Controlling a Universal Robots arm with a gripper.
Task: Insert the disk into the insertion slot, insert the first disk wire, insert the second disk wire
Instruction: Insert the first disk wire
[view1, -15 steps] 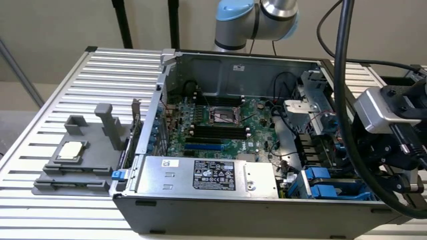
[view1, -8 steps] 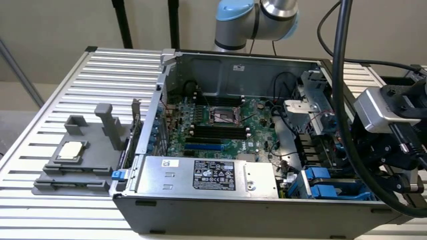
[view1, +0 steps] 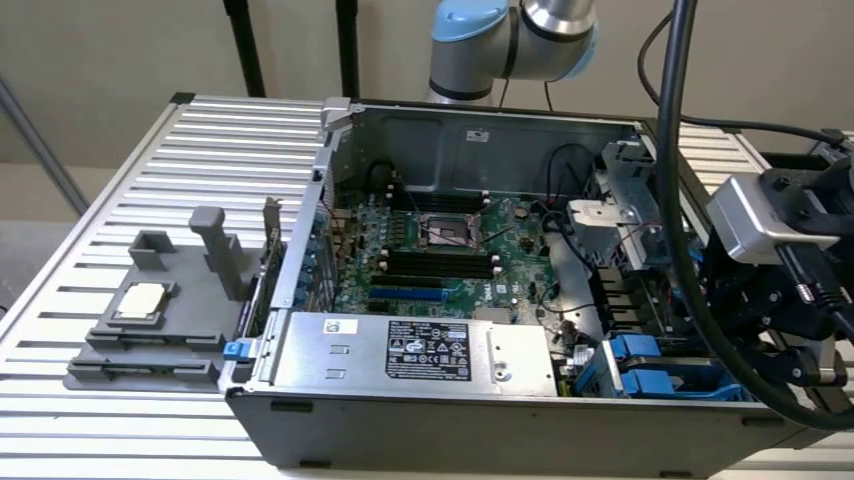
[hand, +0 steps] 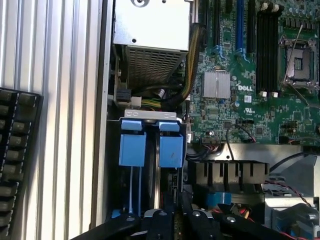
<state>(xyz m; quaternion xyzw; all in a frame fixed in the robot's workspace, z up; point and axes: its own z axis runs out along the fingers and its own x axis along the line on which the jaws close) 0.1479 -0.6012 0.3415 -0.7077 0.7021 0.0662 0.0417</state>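
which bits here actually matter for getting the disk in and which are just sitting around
For the job:
- drive cage with blue clips
- claw, shut, close by that cage
- disk: can't pick it out

Just sitting around:
- power supply box
- motherboard
- grey holder on the slatted table

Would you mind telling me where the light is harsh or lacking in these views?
Exterior view: even, soft light, with a mild sheen on the power supply. Wrist view: the ribbed table is washed out, the power supply's top glares, and the drive cage interior sits in deep shadow.
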